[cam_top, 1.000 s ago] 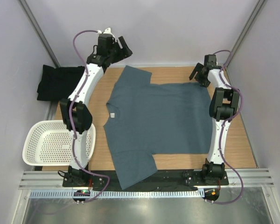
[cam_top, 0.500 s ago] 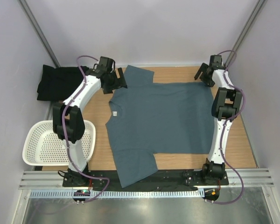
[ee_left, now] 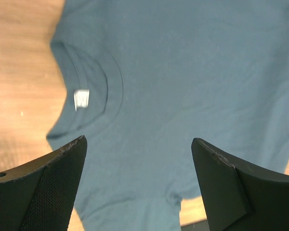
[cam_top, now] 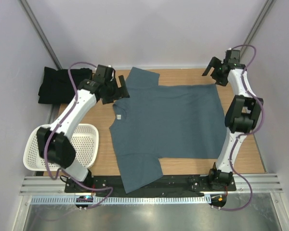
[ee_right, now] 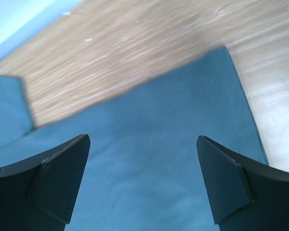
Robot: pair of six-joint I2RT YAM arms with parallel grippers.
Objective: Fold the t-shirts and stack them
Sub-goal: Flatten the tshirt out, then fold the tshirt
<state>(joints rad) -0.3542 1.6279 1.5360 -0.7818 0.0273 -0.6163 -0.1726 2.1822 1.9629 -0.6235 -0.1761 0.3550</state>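
The slate blue-grey t-shirt lies spread flat on the wooden table, neck to the left, with its white label showing. The black t-shirt lies folded at the far left, partly off the table. My left gripper is open and empty above the shirt's far shoulder. In the left wrist view the collar and label lie ahead of it. My right gripper is open and empty over the shirt's far right corner. In the right wrist view blue cloth fills the space between the fingers.
A white perforated basket stands at the left front edge, beside the left arm. Grey walls close in the back and both sides. Bare wood shows beyond the shirt's far edge. One sleeve hangs over the near edge.
My left gripper has come forward and down from the back wall to the shirt's far shoulder. My right gripper has shifted a little back and to the right. The blue-grey shirt has shifted slightly to the right; the black one has not moved.
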